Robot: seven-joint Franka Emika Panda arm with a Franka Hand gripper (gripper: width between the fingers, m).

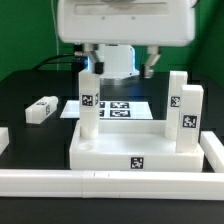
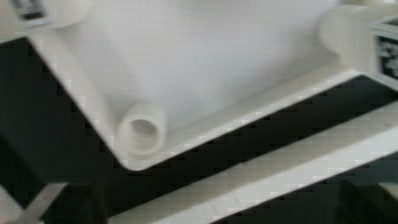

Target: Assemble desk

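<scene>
The white rimmed tabletop [image 1: 120, 152] lies flat near the front rail. Three leg blocks stand upright on it: one on the exterior view's left [image 1: 90, 108] and two on the right [image 1: 177, 100] [image 1: 190, 118]. A further leg block [image 1: 42, 109] lies loose on the black table to the left. My gripper [image 1: 121, 68] hovers open and empty above the tabletop's front edge. In the wrist view the tabletop's bare corner [image 2: 214, 70] shows a round socket [image 2: 139, 128], with two legs [image 2: 368, 40] at the picture's edges. Both fingertips show, and the gripper [image 2: 214, 208] holds nothing.
Long white border rails run along the front [image 1: 100, 182] and the exterior view's right [image 1: 213, 152], with a short end piece at the left [image 1: 3, 140]. The marker board [image 1: 122, 107] lies behind the tabletop. The rail also crosses the wrist view [image 2: 267, 175].
</scene>
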